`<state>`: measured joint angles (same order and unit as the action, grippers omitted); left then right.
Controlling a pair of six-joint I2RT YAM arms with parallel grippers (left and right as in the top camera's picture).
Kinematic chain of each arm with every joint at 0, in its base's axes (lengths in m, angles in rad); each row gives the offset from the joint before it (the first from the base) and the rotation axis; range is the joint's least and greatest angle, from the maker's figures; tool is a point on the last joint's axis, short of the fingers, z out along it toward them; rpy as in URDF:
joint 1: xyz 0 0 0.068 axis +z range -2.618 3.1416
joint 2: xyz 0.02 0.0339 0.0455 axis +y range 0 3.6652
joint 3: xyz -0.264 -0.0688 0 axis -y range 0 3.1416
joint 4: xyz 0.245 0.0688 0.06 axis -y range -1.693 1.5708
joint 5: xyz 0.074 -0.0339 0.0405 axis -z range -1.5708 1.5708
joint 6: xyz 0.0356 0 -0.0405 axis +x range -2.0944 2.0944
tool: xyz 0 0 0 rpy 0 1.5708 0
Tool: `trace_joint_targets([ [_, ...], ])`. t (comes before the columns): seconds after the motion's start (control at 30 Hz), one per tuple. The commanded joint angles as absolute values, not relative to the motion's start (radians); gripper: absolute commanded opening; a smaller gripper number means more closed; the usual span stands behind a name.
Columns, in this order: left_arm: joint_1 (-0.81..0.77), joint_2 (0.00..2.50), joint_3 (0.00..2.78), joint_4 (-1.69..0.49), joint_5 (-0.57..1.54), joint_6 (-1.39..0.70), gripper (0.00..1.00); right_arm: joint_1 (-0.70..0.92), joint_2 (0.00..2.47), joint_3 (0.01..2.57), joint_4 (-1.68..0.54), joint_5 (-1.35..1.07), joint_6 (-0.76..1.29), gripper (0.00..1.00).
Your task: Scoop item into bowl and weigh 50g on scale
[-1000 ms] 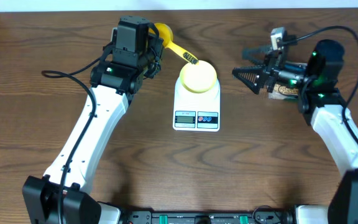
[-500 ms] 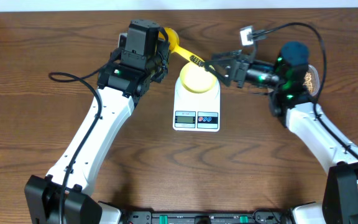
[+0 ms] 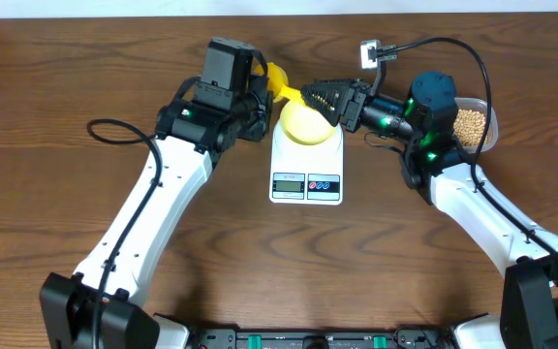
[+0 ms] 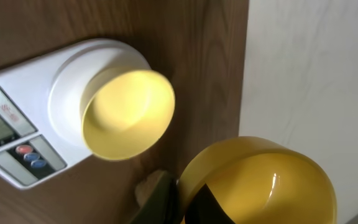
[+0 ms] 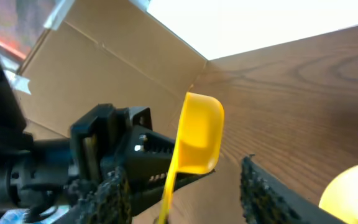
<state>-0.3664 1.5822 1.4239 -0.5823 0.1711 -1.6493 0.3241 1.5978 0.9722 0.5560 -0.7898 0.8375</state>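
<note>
Evidently handover: left jaws clamp yellow measuring spoon (image 3: pixel 279 78); right jaws apart astride handle, upper centre; next, pinch handle squarely.

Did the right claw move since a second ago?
Yes. The right gripper went leftward in the overhead view, from off the scale's right side to over its far end, at the spoon the left gripper holds.
</note>
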Motion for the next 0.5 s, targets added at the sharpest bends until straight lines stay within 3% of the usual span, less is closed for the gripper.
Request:
trace_joint_targets([
  [0.0,-0.390,1.581,1.430,-0.587,0.187,-1.650,0.07,0.335,1.595,0.987,0.533,-0.776,0.837,0.51],
  [0.47,-0.405,1.583,1.429,-0.590,0.163,-1.562,0.08,0.348,1.595,0.987,0.482,-0.807,0.837,0.37],
])
